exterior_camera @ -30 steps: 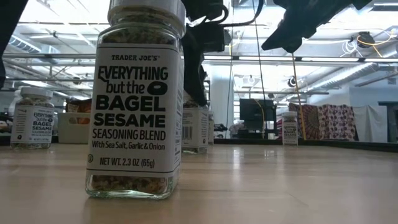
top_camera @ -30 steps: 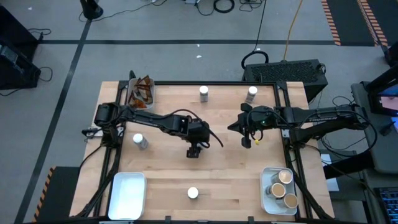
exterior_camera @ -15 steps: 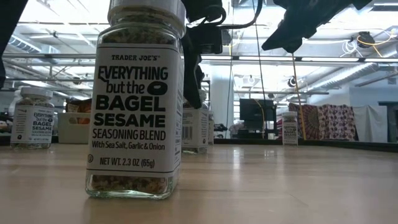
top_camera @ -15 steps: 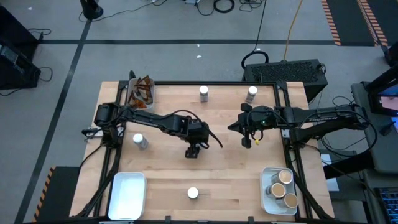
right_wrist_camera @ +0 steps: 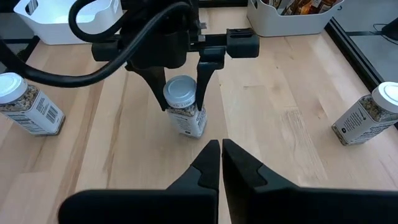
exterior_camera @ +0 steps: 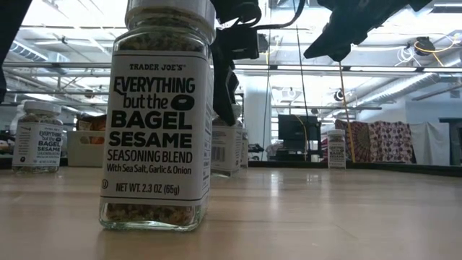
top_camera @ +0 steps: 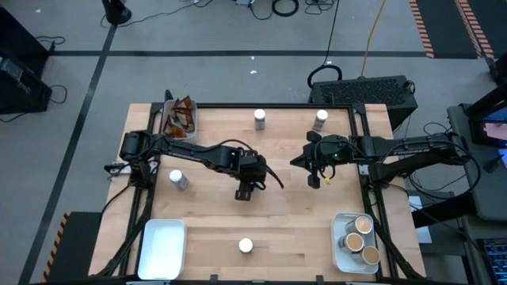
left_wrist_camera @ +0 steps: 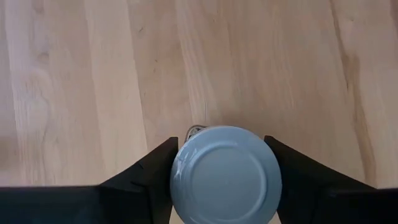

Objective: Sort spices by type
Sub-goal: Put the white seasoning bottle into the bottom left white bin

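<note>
where the left gripper (top_camera: 246, 192) reaches the middle of the wooden table (top_camera: 293, 229), its two fingers (right_wrist_camera: 149, 78) sit on either side of a white-lidded jar (right_wrist_camera: 183, 107), closed against the jar just below the lid. in the right wrist view this jar is slightly tilted, and its base looks to be at the table surface. the right gripper (right_wrist_camera: 221, 154) hangs above the table just right of centre, fingers pressed together and holding nothing.

four other white-lidded jars stand apart on the table: one near the front edge (top_camera: 245, 246), one on the left side (top_camera: 178, 180), and two near the far edge (top_camera: 260, 119) (top_camera: 320, 119). tan-lidded jars (top_camera: 363, 225) sit in the front right tray (top_camera: 338, 247). dark sachets (top_camera: 182, 115) fill the far left tray (top_camera: 169, 131). the front left tray (top_camera: 162, 248) holds nothing.
</note>
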